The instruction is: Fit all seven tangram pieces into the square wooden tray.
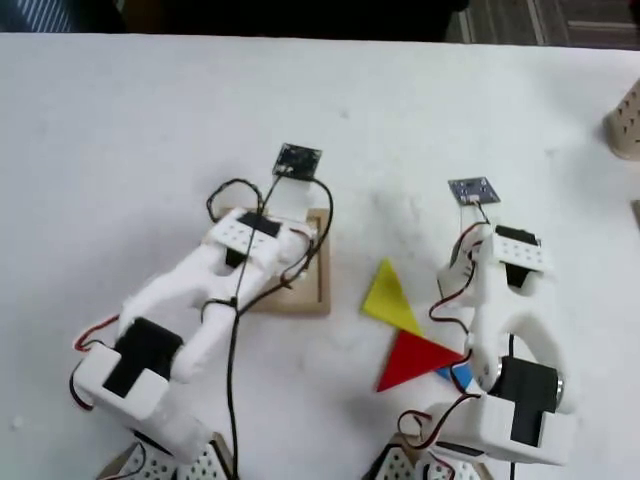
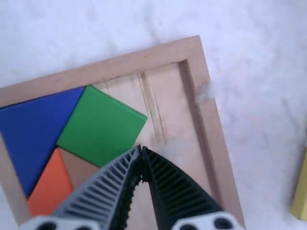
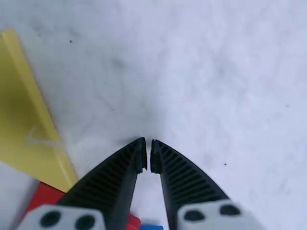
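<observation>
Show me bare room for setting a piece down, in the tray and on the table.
In the tray, bare floor lies between the green square and the rim's corner, under the left gripper. The table beyond both arms is bare. Crowded: yellow triangle and red triangle between the arms.

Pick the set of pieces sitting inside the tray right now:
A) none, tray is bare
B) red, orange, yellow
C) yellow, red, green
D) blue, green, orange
D: the left wrist view shows the blue triangle, green square and orange piece lying inside the wooden tray, while in the high view the yellow triangle and red triangle lie outside it.
</observation>
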`<state>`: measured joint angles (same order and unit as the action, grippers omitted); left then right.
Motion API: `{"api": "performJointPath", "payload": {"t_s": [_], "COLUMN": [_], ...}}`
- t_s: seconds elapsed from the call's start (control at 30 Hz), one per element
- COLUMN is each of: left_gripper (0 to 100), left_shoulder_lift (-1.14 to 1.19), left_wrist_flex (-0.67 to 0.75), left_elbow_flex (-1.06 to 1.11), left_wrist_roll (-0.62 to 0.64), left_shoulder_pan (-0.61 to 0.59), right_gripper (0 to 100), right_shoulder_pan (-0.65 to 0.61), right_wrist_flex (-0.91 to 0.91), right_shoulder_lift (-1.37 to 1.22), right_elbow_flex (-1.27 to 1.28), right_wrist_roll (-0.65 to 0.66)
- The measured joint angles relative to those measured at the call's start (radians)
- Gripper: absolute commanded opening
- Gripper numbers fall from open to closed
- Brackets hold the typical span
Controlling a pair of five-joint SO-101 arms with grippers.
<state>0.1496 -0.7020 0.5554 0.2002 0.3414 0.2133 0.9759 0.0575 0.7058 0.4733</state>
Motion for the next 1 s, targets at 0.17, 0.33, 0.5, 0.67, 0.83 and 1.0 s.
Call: {"api": "performJointPath", "payload": {"t_s": [0.17,0.33,0.5,0.67,0.83,1.0], "left_gripper": [2,2,2,2,2,2], "left_shoulder_lift": [-0.005,-0.11,-0.287,-0.397,-0.419,-0.42], "left_wrist_flex": [0.0,-0.015,-0.015,-0.015,0.049,0.15], "left_elbow_flex": [0.0,0.032,0.138,0.186,0.187,0.192], "left_wrist_roll": [0.0,0.0,0.0,-0.002,-0.002,0.084], "left_shoulder_pan": [0.0,-0.003,-0.003,-0.021,-0.207,-0.437], "right_gripper": [1.7,1.7,1.7,1.8,1.8,1.8], "right_shoulder_pan": [0.0,0.0,0.0,0.0,0.0,0.0], "right_wrist_flex": [0.0,-0.006,-0.018,-0.018,-0.018,-0.018], "right_shoulder_lift": [0.0,0.0,0.0,0.0,0.0,0.0], "right_elbow_flex": [0.0,0.0,0.006,0.006,0.006,0.006], "right_wrist_roll": [0.0,0.0,0.0,0.0,0.0,0.0]}}
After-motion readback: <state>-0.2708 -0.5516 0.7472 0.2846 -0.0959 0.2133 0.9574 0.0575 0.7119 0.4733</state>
